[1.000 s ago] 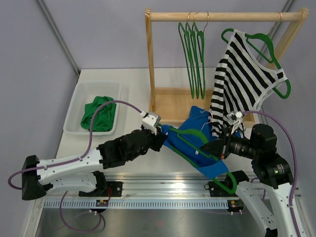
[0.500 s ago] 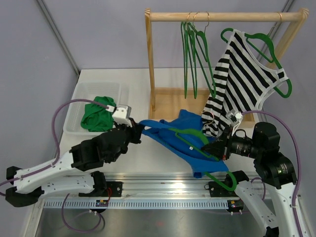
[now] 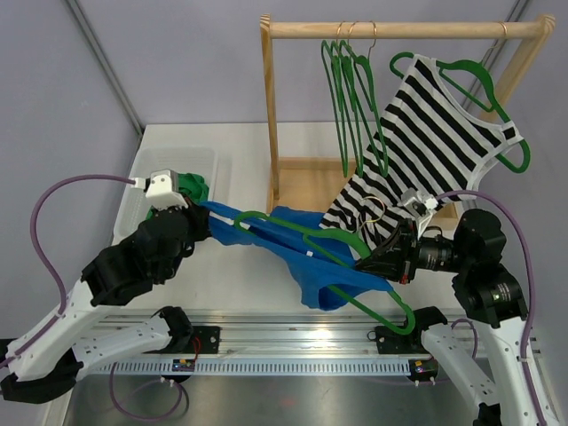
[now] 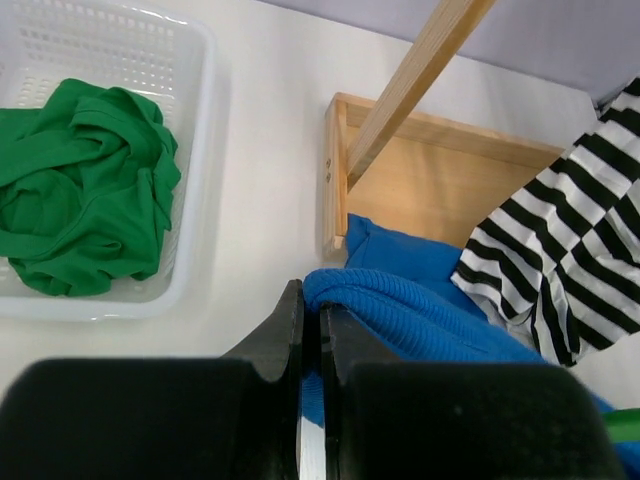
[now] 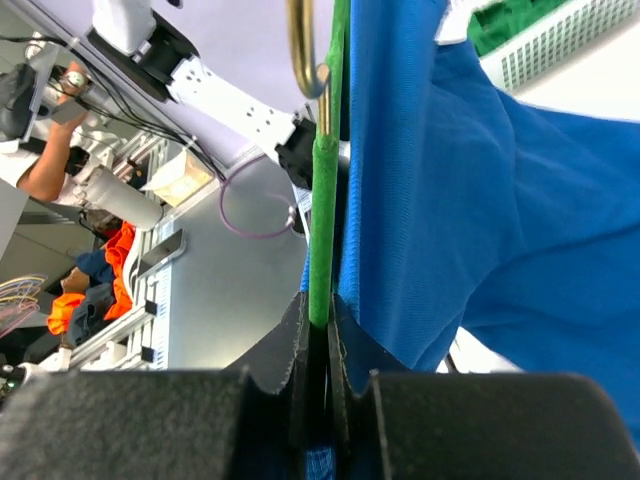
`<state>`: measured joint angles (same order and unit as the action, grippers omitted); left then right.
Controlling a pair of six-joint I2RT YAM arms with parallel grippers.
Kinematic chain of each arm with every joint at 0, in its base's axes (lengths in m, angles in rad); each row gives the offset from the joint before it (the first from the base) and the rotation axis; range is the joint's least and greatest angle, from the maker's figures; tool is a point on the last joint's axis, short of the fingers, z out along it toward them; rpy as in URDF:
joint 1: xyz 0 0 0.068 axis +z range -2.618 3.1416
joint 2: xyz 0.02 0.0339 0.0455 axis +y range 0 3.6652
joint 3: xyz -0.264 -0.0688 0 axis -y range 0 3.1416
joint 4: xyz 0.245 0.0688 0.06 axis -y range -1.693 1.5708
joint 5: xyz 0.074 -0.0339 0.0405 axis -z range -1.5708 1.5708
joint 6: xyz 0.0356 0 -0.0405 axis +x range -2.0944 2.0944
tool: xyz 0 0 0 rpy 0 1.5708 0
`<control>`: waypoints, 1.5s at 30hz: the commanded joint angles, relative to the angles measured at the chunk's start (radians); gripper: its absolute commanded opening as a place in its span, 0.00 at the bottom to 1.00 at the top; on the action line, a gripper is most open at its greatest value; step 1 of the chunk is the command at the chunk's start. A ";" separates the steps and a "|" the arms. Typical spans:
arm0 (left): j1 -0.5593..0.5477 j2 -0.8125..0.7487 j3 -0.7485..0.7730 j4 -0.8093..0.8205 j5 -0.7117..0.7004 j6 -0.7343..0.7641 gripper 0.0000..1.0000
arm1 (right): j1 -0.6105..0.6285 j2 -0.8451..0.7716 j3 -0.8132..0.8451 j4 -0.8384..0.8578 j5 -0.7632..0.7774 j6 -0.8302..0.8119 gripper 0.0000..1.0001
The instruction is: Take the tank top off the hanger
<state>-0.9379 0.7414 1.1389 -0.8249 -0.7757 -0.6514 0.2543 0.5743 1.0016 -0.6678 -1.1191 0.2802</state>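
Note:
A blue tank top (image 3: pixel 293 244) is stretched above the table between my two grippers, part of it still on a green hanger (image 3: pixel 342 257). My left gripper (image 3: pixel 202 213) is shut on the top's left end; in the left wrist view the blue ribbed fabric (image 4: pixel 400 310) sits pinched between the jaws (image 4: pixel 310 300). My right gripper (image 3: pixel 368 262) is shut on the green hanger; the right wrist view shows the green bar (image 5: pixel 322 210) clamped between the jaws (image 5: pixel 320 315), with blue cloth (image 5: pixel 480 200) draped beside it.
A wooden rack (image 3: pixel 404 28) stands at the back with several empty green hangers (image 3: pixel 351 98) and a black-and-white striped top (image 3: pixel 435 151) on a hanger. A white basket (image 3: pixel 142 177) with a green garment (image 4: pixel 80 180) sits at the left.
My left gripper has pulled the blue top's end leftward toward the basket, stretching the top out. The hanger and right gripper have moved up a little, and the striped top swung.

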 commanded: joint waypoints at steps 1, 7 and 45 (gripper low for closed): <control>0.028 0.000 0.006 -0.027 -0.002 0.041 0.00 | -0.001 -0.037 -0.017 0.216 -0.119 0.092 0.00; 0.028 -0.099 -0.264 0.337 0.695 0.237 0.00 | -0.001 -0.090 -0.106 0.583 0.125 0.264 0.00; -0.312 0.204 -0.156 -0.057 0.196 -0.053 0.70 | 0.000 0.260 0.650 -0.105 0.922 -0.093 0.00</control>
<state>-1.2667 0.9554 0.9287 -0.7990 -0.4747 -0.6918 0.2546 0.8005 1.5864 -0.5083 -0.2974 0.2893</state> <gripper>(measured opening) 0.632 0.113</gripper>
